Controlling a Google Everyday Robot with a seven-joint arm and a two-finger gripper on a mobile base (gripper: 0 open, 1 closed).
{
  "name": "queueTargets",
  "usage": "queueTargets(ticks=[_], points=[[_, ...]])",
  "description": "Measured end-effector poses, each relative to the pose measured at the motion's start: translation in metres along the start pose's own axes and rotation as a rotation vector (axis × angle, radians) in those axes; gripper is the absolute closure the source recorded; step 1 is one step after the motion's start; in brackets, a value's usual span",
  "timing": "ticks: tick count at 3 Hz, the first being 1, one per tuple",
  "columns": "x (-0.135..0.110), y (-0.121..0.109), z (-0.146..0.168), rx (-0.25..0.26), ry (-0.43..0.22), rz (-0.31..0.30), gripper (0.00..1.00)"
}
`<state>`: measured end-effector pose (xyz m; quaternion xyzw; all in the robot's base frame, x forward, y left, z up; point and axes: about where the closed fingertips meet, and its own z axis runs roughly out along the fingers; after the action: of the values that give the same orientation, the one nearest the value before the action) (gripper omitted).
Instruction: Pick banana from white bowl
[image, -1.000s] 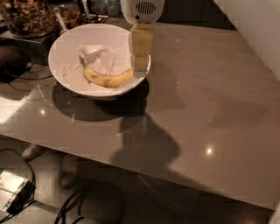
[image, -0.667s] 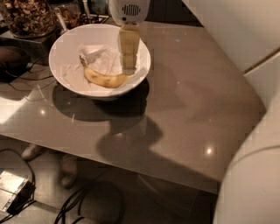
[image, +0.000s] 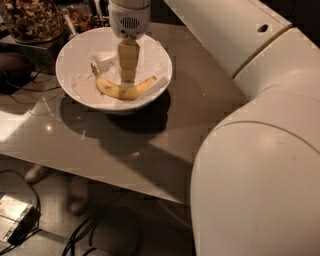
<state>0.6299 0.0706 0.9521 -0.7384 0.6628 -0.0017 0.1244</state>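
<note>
The yellow banana (image: 114, 90) lies curved in the white bowl (image: 66, 75) on crumpled white paper, with its dark stem pointing to the upper left. The bowl stands at the far left of the grey-brown table (image: 200, 95). My gripper (image: 128, 80) reaches down into the bowl from the white wrist housing above it. Its tip is right at the middle of the banana and hides a short stretch of it. I cannot tell whether it touches the fruit.
A dark glass jar of brown bits (image: 30, 19) stands behind the bowl at the left. My large white arm segments (image: 260, 165) fill the right side. Cables (image: 85, 235) and a small box (image: 12, 215) lie on the floor below the table's front edge.
The gripper has moved left from the bowl's right rim to over the banana's middle. The arm's big segments have swung into view at the right. The banana has not moved.
</note>
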Motion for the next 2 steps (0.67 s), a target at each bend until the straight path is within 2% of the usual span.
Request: queueTargets(ticks=[1, 2], points=[[-0.004, 0.000, 0.025, -0.062, -0.016, 0.022, 0.32], [-0.003, 0.000, 0.052, -0.120, -0.016, 0.047, 0.36]])
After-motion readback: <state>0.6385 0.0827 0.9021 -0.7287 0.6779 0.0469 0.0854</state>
